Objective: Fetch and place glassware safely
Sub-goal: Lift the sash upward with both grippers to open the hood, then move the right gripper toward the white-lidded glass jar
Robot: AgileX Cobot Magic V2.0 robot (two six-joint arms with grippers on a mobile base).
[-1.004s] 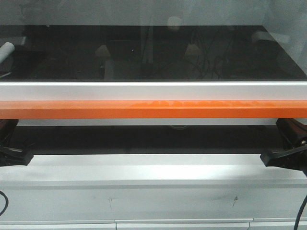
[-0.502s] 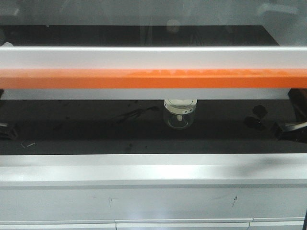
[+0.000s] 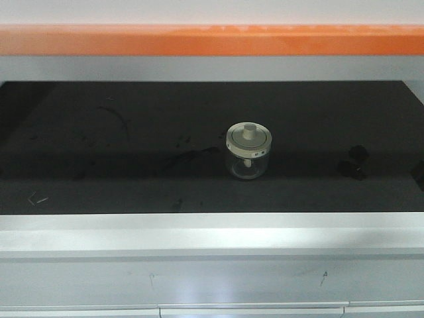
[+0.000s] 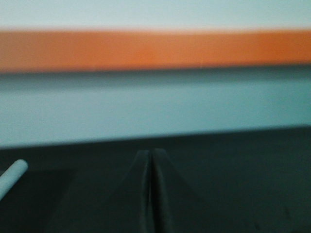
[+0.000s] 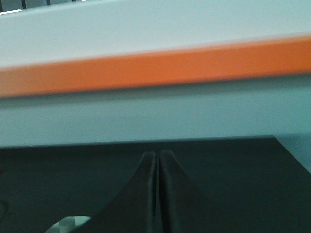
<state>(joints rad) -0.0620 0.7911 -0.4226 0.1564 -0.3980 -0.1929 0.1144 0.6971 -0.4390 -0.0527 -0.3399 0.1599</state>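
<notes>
The glassware (image 3: 248,159) was a small, squat jar of clear, smooth glass, its wall catching pale reflections. A cream-white round lid (image 3: 248,138) with a raised central knob capped it. It stood upright near the middle of a matte black worktop (image 3: 132,185), which was scuffed with faint scratches and specks. A small dark lump (image 3: 354,163) lay well apart to the jar's right, too indistinct to name. A glossy orange bar (image 3: 212,40) ran across the top above a pale grey band, and a smooth light grey sill (image 3: 212,232) bordered the worktop's near edge. In the left wrist view, the left gripper (image 4: 151,156) showed dark, tapering fingers pressed together with nothing between them. A white cylinder end (image 4: 12,175) lay off to its side. The right gripper (image 5: 158,156) was likewise pressed together and empty. A pale rounded shape (image 5: 70,224) at that frame's lower edge was too blurred to identify.
</notes>
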